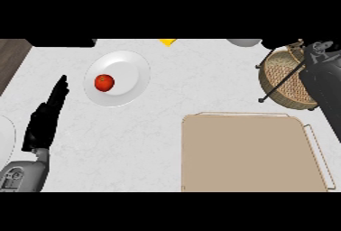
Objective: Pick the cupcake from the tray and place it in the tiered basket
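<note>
Two hands are in view. Right hand (321, 74) is at the back rim of the tiered basket (285, 81); whether it is closed on anything cannot be told. Left hand (45, 115) rests at far left, fingers straight and apart from everything. Cupcake: not visible. None shows on the tray (246, 155), so it is probably hidden by the right hand. Judged light, soft and easily crushed, with icing that smears; best held low round the paper case. A red fruit (104, 83) sits on a plate (126, 67), well apart.
</note>
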### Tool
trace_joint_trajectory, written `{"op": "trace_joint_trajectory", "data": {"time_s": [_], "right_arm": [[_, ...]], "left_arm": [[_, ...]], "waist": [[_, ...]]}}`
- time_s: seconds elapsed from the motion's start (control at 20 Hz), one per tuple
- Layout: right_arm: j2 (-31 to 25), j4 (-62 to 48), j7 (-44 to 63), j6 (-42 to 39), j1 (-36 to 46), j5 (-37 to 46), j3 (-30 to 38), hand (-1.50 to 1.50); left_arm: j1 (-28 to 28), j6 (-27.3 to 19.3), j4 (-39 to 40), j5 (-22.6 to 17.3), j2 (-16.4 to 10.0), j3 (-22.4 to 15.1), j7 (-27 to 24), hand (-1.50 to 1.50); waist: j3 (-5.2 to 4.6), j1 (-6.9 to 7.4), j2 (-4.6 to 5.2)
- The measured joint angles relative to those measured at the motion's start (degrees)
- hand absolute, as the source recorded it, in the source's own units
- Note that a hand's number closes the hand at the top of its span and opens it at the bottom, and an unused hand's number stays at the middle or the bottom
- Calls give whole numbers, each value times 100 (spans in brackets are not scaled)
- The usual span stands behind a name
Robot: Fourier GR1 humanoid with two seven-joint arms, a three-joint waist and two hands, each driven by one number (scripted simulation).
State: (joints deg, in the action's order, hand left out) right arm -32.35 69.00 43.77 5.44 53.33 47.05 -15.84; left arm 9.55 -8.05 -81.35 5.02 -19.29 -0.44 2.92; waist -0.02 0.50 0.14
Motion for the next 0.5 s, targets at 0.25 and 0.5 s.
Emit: {"op": "trace_joint_trajectory", "data": {"time_s": [0.25,0.5], "right_arm": [[-309,-810,-448,-17,175,388,175,150],[-464,-1446,-1251,26,168,432,499,150]], "left_arm": [[-58,-37,-185,104,95,-62,108,0],[-21,10,-113,152,153,-5,69,0]], "waist": [[2,27,3],[1,14,3]]}}
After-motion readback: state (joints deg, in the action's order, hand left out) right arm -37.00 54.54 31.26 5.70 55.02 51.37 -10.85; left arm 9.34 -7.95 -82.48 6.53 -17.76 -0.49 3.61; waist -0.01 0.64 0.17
